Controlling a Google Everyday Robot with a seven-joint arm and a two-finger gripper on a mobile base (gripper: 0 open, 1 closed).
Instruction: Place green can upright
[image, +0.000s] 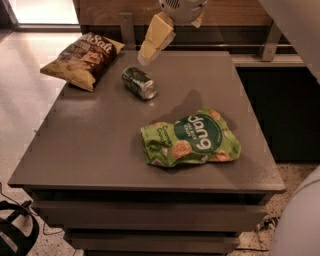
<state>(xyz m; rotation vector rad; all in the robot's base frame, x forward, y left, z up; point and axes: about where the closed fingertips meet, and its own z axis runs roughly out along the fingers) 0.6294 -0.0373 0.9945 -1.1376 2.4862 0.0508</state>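
Observation:
The green can (139, 82) lies on its side on the grey table (100, 145), in the back half, its silver end facing front right. My gripper (151, 44) hangs above the table's back edge, just above and slightly behind the can, with a pale yellow finger pointing down toward it. It holds nothing and does not touch the can.
A brown chip bag (82, 59) lies at the table's back left corner. A light-green "dang" snack bag (190, 140) lies flat right of centre. A wooden wall with metal rails runs behind the table. My arm crosses the upper right.

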